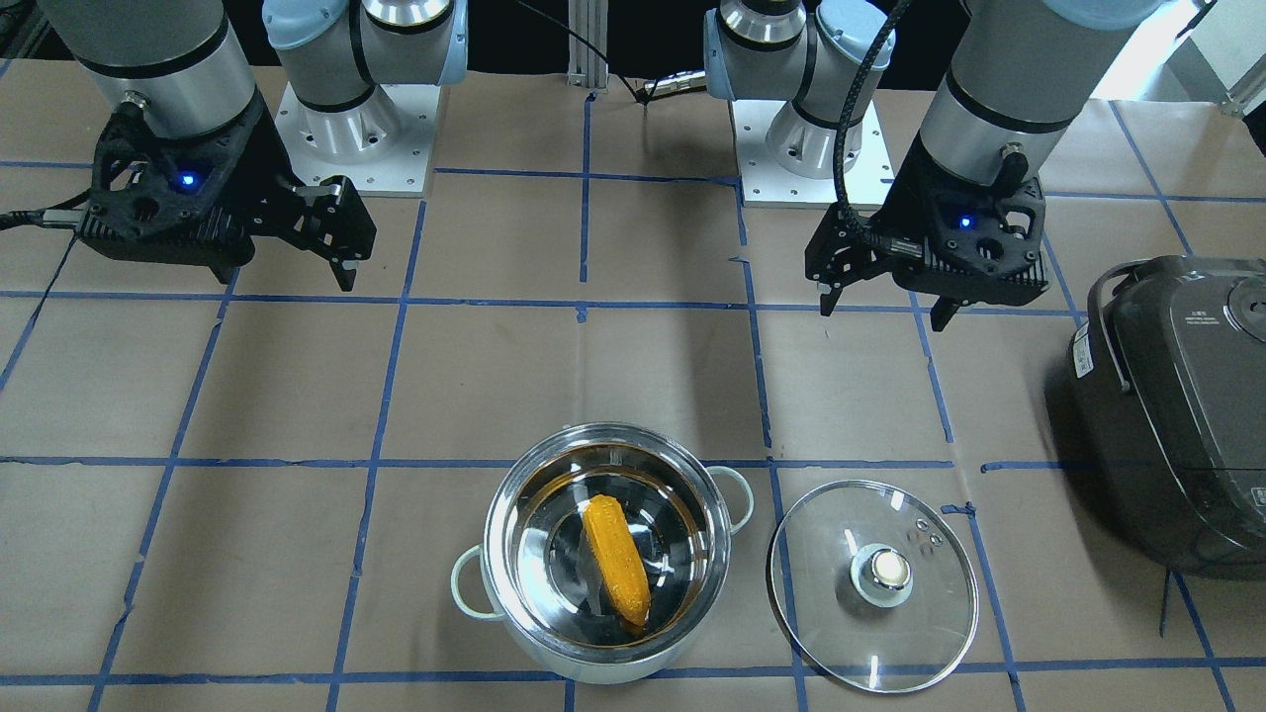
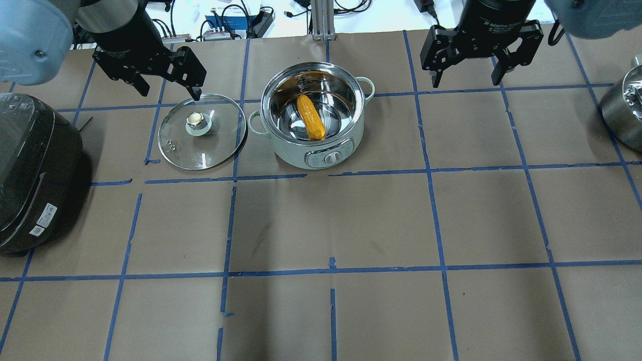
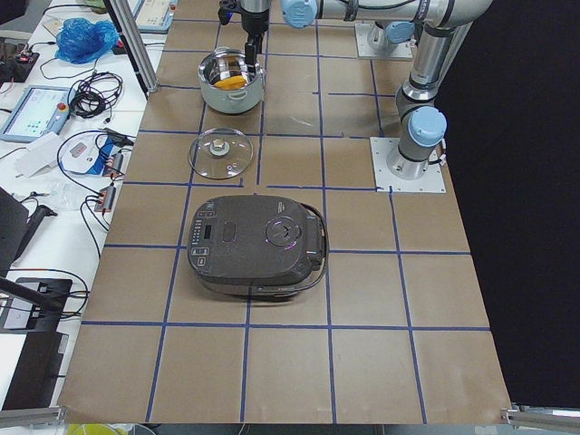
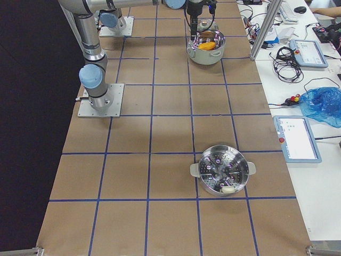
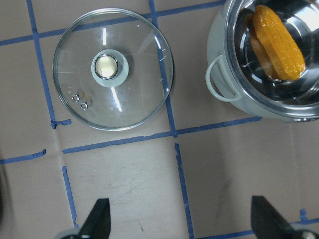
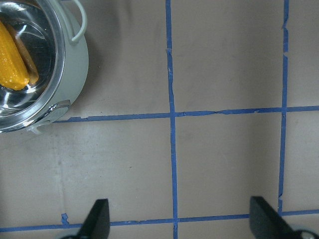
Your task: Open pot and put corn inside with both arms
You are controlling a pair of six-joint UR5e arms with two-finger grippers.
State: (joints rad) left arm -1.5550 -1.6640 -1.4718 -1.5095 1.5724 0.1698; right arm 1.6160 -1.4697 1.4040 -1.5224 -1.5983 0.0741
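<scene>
The pot (image 1: 506, 514) stands open on the table, also in the overhead view (image 2: 301, 155). The corn (image 1: 615, 559) lies inside it on the bottom (image 2: 310, 118) (image 5: 279, 42) (image 6: 11, 59). The glass lid (image 1: 841, 613) lies flat on the table beside the pot, knob up (image 2: 215, 145) (image 5: 139, 94). My left gripper (image 2: 170, 94) (image 1: 882, 314) is open and empty, raised above the table near the lid's edge (image 5: 182, 224). My right gripper (image 2: 466, 80) (image 1: 287, 277) is open and empty, raised to the pot's other side (image 6: 179, 224).
A large dark rice cooker (image 2: 30, 170) (image 1: 1177, 415) sits beyond the lid at the table's left end. A steel steamer pot (image 4: 222, 170) (image 2: 624, 110) stands at the right end. Blue tape lines grid the brown table.
</scene>
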